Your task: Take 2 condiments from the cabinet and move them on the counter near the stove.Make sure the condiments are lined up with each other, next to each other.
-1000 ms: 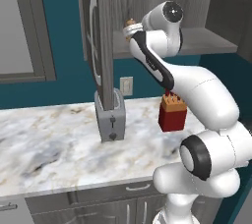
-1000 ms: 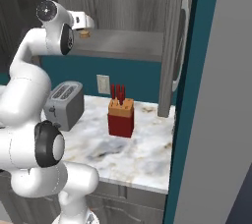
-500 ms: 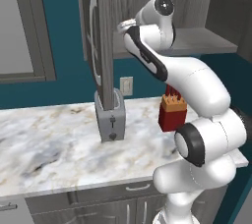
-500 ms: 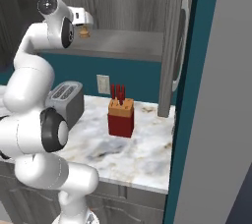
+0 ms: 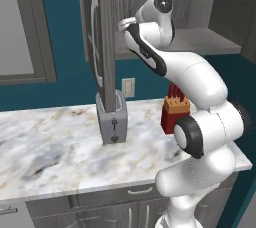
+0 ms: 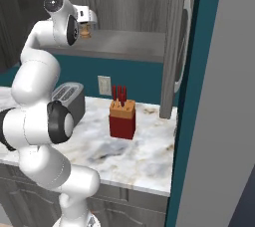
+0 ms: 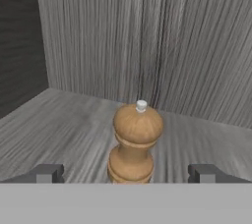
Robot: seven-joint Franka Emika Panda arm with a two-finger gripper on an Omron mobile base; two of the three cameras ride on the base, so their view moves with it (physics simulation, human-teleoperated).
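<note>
Your gripper (image 7: 125, 174) stands spread wide with nothing held, its fingertips (image 7: 47, 173) on either side of the tan-brown shaker (image 7: 134, 142) without touching it. You can see the shaker upright on the cabinet (image 6: 129, 47) shelf (well forward of the back wall). Below on the counter (image 5: 55, 147) sit a toaster (image 5: 112, 119) and a red knife block (image 6: 122, 116).
</note>
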